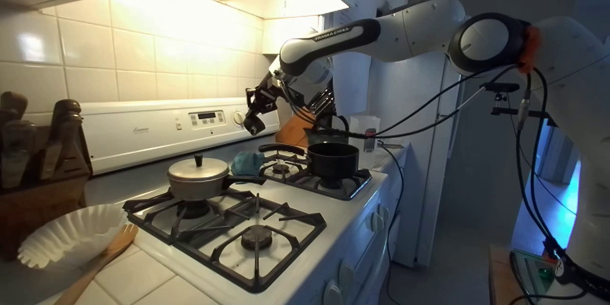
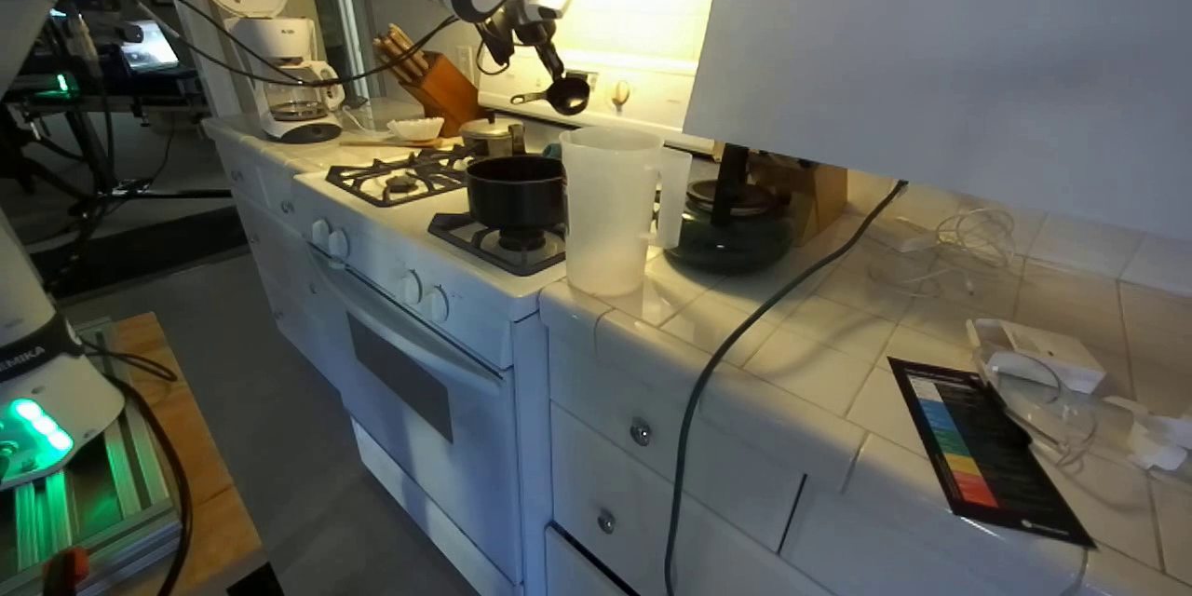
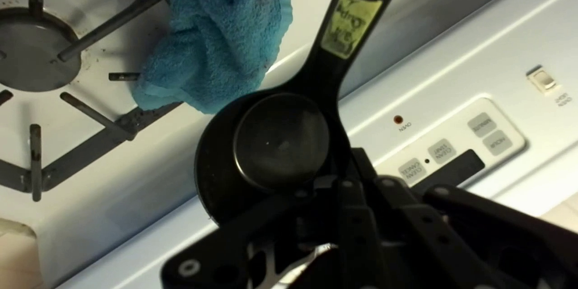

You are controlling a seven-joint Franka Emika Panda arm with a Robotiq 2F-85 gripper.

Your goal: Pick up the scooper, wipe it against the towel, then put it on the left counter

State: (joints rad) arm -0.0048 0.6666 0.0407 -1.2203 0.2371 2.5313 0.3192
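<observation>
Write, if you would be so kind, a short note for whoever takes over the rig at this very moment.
Gripper: shut on the black scooper, which is up in the air near the back of the stove.
Blue towel: bunched at the back of the stove; in the wrist view it hides part of a burner grate. The scooper looks apart from it.
Done: scooper picked up. Whether it has been wiped, the pictures do not show.
Left: wipe it if need be, then set it on the left counter, probably the one with the knife block.
</observation>
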